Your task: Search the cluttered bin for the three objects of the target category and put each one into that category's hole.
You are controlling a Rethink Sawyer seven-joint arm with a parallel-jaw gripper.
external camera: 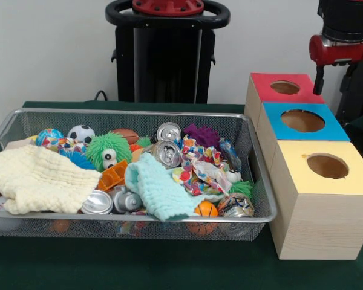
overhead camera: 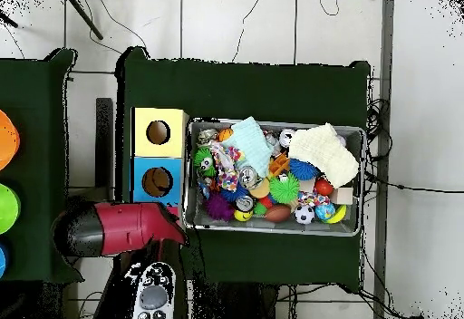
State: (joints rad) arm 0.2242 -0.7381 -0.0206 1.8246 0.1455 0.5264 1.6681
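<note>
The bin (external camera: 263,181) is a silver wire-mesh basket on the dark green table, also in the overhead view (overhead camera: 272,231). It holds a jumble: drink cans (external camera: 167,153), a cream cloth (external camera: 39,178), a light blue cloth (external camera: 154,187), a patterned cloth (external camera: 199,166), a soccer ball (external camera: 80,133), an orange ball (external camera: 206,209) and a green fuzzy toy with eyes (external camera: 109,151). Beside it stand three wooden boxes with round holes: red-topped (external camera: 284,87), blue-topped (external camera: 302,121), yellow-topped (external camera: 327,166). The red and black arm (external camera: 342,45) hangs above the red box and hides it in the overhead view (overhead camera: 127,227). Its gripper's state does not show.
The black pedestal (external camera: 166,54) stands behind the bin. In the overhead view a second green table at the left carries coloured discs (overhead camera: 7,139). A grey control pad (overhead camera: 154,293) is built into the robot's arm. Cables run over the floor at the right.
</note>
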